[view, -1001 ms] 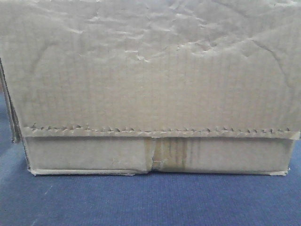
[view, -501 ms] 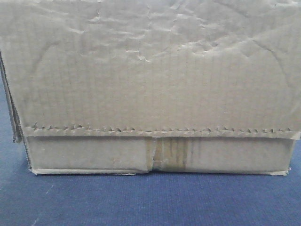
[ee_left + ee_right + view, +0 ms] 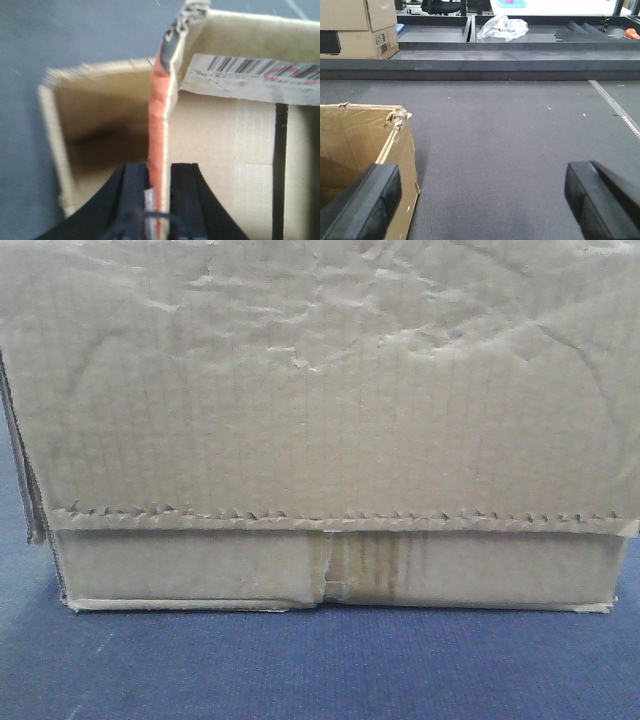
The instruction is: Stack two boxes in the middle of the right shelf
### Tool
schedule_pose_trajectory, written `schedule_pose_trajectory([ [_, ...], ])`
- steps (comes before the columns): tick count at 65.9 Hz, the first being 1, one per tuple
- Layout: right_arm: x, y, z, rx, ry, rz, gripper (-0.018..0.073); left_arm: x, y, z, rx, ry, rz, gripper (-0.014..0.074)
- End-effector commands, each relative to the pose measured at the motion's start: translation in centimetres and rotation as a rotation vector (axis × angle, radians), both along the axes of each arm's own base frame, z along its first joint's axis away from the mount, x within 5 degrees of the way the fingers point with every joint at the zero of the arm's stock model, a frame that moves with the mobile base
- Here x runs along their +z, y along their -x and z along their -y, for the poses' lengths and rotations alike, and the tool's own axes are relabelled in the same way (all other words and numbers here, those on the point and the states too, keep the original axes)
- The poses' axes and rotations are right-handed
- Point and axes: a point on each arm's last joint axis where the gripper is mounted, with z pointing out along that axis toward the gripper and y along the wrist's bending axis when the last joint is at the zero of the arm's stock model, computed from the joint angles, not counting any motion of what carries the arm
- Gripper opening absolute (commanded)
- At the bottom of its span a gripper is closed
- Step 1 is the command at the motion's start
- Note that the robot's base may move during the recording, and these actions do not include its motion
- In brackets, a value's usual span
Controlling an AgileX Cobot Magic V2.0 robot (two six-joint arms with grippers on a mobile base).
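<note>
Box (image 3: 320,390) of creased brown cardboard, jagged flap edge, taped mid-seam

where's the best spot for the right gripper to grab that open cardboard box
On the box, probably the top rim of its thin side wall, away from the torn corner. The top is open, so the right gripper could come from above, straddling it.
</note>
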Motion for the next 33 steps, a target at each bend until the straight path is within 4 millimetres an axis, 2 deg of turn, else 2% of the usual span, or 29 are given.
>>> schedule_pose_trajectory([
  [1,0.2,0.0,0.1,-0.004,0.009,0.009,0.0568,-0.8,-1.1,1.0,0.003,0.021,-0.011,-0.0111],
  [16,0.2,0.0,0.1,-0.004,0.009,0.009,0.0568,-3.6,-3.6,1.4,0.059,-0.043,-0.074,-0.0111],
  [33,0.2,0.0,0.1,-0.004,0.009,0.007,0.0568,-4.7,-4.2,2.2,0.044,-0.049,-0.107,-0.0111],
])
